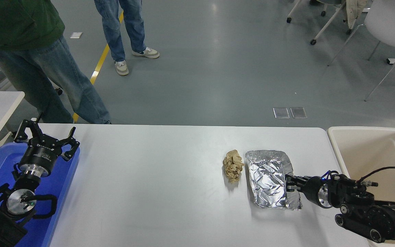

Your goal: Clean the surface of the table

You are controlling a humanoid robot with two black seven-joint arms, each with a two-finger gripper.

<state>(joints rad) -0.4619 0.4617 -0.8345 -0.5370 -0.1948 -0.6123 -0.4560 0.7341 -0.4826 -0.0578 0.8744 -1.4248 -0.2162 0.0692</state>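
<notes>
The table surface [149,192] fills the lower frame: big, white, matte, rigid, not to be lifted, only cleared. On it at 3 o'clock sits a crinkled foil tray [269,178], light and easily crushed, so grip its rim. The right gripper [289,183] pinches that rim. A crumpled brown paper wad [233,165] sits just beside the tray. The left gripper [45,137] is parked at 9 o'clock, fingers spread.

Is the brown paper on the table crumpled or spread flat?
Crumpled. The brown paper sits as a bunched, wrinkled wad on the table surface, left of the foil tray, apart from it.
</notes>
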